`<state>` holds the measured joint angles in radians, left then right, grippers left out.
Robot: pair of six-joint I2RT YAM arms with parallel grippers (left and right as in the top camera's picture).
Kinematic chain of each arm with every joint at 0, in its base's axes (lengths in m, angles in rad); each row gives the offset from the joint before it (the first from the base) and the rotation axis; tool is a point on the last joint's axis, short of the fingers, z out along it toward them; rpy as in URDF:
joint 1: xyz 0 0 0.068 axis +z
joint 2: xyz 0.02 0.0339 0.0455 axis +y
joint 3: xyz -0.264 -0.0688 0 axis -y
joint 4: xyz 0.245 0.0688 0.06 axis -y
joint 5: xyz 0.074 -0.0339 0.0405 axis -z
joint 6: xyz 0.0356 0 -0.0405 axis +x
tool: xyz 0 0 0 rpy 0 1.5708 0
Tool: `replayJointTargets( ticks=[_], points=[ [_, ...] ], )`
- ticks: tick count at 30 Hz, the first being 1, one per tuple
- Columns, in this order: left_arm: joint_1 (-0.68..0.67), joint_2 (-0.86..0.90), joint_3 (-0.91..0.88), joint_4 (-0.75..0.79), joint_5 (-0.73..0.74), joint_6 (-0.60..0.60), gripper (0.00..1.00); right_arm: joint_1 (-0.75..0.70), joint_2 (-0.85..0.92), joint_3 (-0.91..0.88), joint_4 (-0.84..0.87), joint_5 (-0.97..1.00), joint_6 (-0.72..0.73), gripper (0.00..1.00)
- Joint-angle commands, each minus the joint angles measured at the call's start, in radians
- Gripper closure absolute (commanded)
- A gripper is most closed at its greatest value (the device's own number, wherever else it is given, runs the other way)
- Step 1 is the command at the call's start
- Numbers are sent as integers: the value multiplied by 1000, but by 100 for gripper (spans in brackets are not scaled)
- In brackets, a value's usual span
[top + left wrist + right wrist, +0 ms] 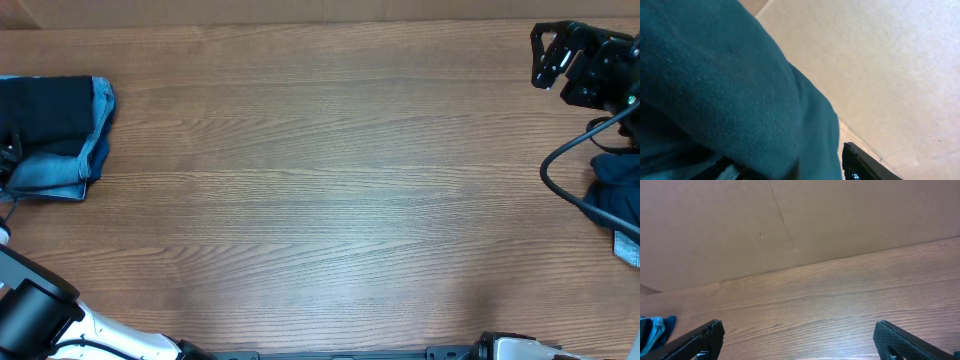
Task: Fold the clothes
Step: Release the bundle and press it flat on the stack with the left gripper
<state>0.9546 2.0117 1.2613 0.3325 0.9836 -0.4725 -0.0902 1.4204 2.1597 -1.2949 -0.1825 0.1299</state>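
A folded stack of clothes, dark navy over light blue denim, lies at the table's far left edge. In the left wrist view dark teal-looking fabric fills the left and hangs between my left gripper's fingers. Its jaws stand apart, and a strip of light shows between the cloth and the right finger. Another dark blue garment is bunched at the right edge. My right gripper hovers at the far right corner, wide open over bare wood with nothing between its fingers.
The wooden table spreads between the two piles. A black cable loops beside the right garment. The left arm's base sits at the near left corner. A brown wall rises behind the table.
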Motion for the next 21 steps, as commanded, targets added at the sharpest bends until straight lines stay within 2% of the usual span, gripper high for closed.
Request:
replayJointTargets(
  ticks=[1,5,12,15,18,19,21],
  points=[
    [-6,-127,24,9,88,0,43,-2,-3,8,3,6,-3,0],
    [-18,-264,24,-24,90,3,41,-2,-4,8,3,6,-3,0],
    [-26,-484,24,-87,64,4,32,-2,-3,8,3,6,-3,0],
    [-41,-514,24,-179,57,29,34,-2,-4,8,3,6,-3,0],
    [-89,-512,24,-347,-90,118,37,-2,-3,8,3,6,-3,0],
    [-116,-512,24,-420,-174,177,37,-2,-4,8,3,6,-3,0],
    [-154,-512,24,-527,-342,205,37,-2,-3,8,3,6,-3,0]
  ],
)
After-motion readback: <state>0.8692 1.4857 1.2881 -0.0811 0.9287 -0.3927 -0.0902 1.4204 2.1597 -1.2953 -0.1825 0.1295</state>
